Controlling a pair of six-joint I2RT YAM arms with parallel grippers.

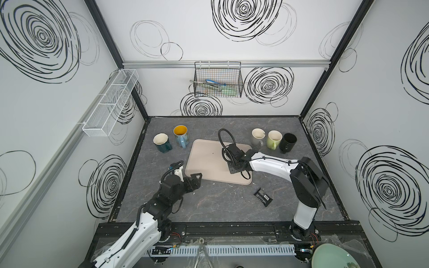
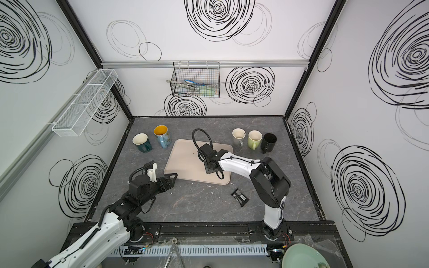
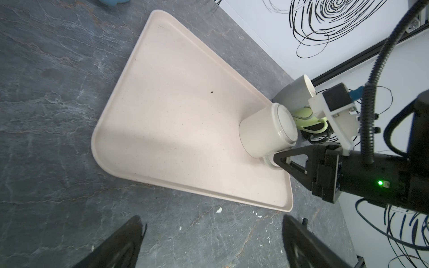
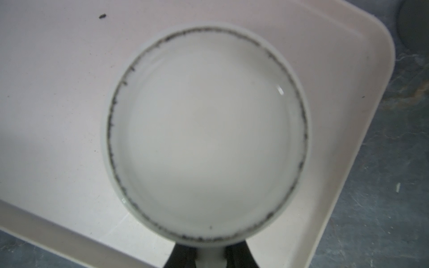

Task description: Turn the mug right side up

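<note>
**Cream ceramic mug (image 3: 267, 130) sits base-up, handle in the right gripper (image 3: 278, 160)**

Nearest us, the left gripper (image 3: 209, 246) hangs spread wide and empty over the grey stone-look tabletop (image 3: 58, 92), just short of the tray's near edge. Beyond it lies the flat beige plastic tray (image 3: 174, 116). Near its far right corner the mug stands mouth down with its ringed base up, so its long axis is vertical. Its handle (image 3: 270, 162) juts sideways, straight at the right gripper, whose black jaws are pinched together on that loop. We judge the flip belongs to the right arm: lift clear, then roll the wrist half a turn about the handle's line
</note>
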